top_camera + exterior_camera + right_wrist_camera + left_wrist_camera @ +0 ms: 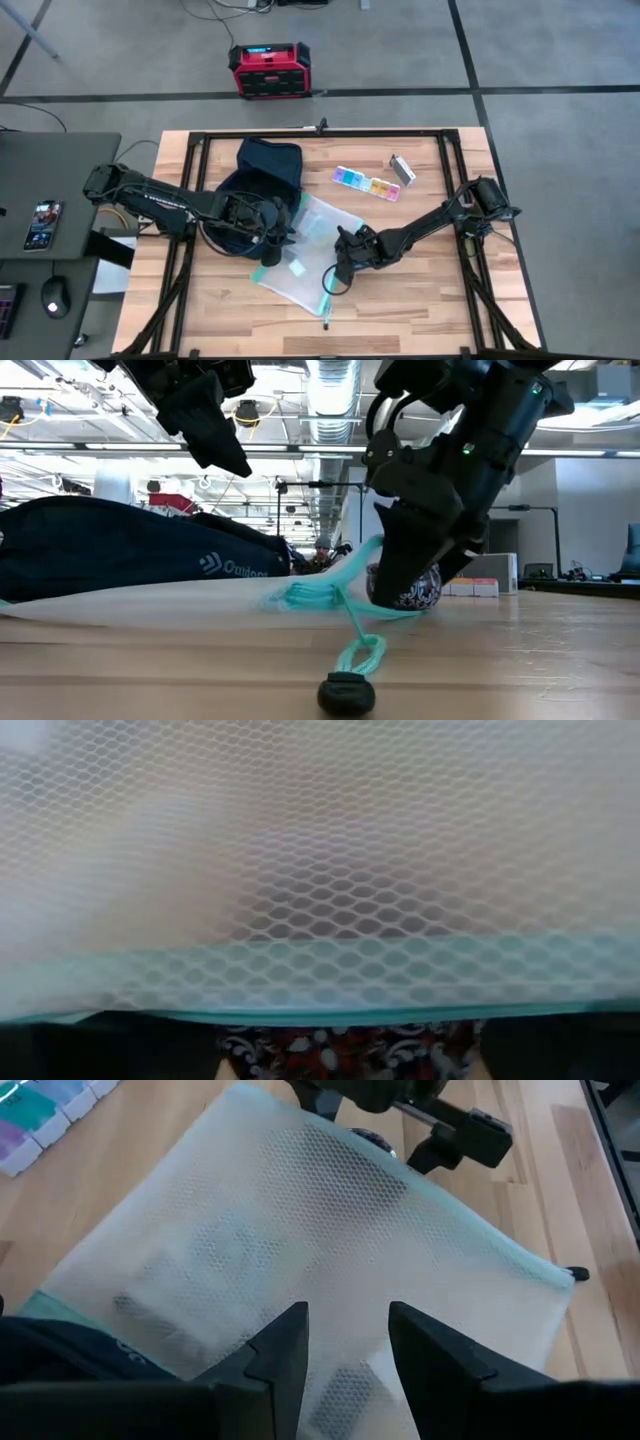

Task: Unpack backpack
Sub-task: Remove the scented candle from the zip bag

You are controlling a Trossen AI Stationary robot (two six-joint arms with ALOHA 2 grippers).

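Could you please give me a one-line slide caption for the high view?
Both grippers, left and right, meet over a mesh bag beside the backpack.

The backpack (pixel 262 175) is dark navy-teal with pale lettering and a small pale logo on its side. Right next to it lies a white honeycomb-mesh pouch (pixel 305 250) with mint-teal edging and a matching teal drawstring (pixel 345 610) ending in a black toggle (pixel 346 693). Past the pouch from the backpack there's a pill organizer (pixel 366 183) in pastel blue, purple, pink, yellow and orange. The table (pixel 420 300) is light wood with a black frame. Both grippers are black. A dark ball with a white swirly pattern (pixel 412 590) sits by the pouch.
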